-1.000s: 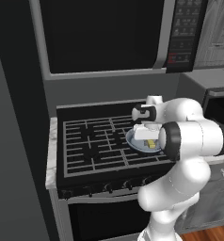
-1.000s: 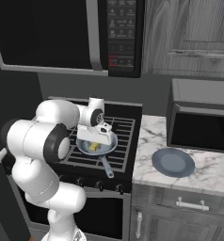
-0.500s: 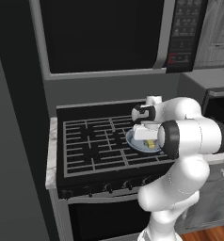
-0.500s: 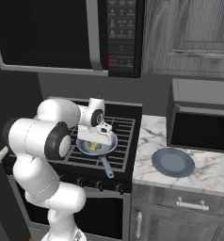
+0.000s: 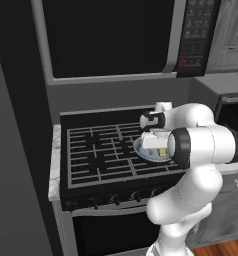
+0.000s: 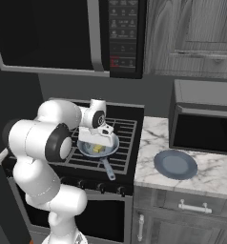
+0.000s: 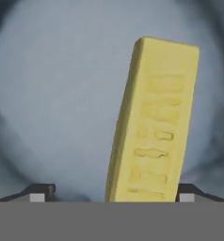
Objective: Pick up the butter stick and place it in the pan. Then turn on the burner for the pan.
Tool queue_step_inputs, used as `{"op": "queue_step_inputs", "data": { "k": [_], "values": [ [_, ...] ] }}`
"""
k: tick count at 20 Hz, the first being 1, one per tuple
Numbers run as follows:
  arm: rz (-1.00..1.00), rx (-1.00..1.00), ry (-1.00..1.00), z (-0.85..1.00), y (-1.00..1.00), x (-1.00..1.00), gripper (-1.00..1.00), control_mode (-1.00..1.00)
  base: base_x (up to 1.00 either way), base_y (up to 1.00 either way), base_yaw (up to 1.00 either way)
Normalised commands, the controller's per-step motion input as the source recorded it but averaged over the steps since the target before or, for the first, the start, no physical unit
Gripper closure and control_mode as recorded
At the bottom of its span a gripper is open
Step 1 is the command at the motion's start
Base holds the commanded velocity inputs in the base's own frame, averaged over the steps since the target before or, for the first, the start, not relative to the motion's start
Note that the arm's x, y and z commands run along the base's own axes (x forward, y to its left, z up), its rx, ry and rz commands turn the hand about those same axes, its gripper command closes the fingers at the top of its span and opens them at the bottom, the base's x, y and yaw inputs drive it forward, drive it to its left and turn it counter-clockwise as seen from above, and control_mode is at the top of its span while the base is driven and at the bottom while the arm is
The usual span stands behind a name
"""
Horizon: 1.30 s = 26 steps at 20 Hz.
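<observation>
The small yellow rectangular butter stick [image 7: 154, 124] lies in the round grey-blue frying pan [image 6: 113, 141] at centre frame, between the two-finger gripper [image 7: 113, 192]'s wide-spread tips, apparently let go. Step 1 looks done; next, lift clear and reach the front burner knobs [image 6: 101, 187].

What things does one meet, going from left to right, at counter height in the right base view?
The white robot arm → the pan on the stove, with the butter stick inside it → the round plate on the marble counter → the dark oven box at the back right.
</observation>
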Motion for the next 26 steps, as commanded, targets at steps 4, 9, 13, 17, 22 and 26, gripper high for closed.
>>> {"op": "queue_step_inputs", "data": {
  "k": [4, 9, 13, 17, 22, 26],
  "values": [
    [0.0, 0.0, -0.05, 0.0, 0.0, -0.04, -1.0, -1.0, 0.0, 0.0, 0.0],
    [0.0, 0.0, -0.1, 0.0, 0.0, -0.07, -1.0, -1.0, 0.0, 0.0, 0.0],
    [0.0, 0.0, -0.13, 0.0, 0.0, -0.15, -1.0, -1.0, 0.0, 0.0, 0.0],
    [0.0, 0.0, -0.18, 0.0, 0.0, -0.27, -1.0, -1.0, 0.0, 0.0, 0.0],
    [0.0, 0.0, -0.18, 0.12, 0.0, -0.32, -1.0, -1.0, 0.0, 0.0, 0.0],
    [0.0, 0.0, -0.13, 0.29, 0.0, -0.49, -1.0, -1.0, 0.0, 0.0, 0.0]
  ]
}}
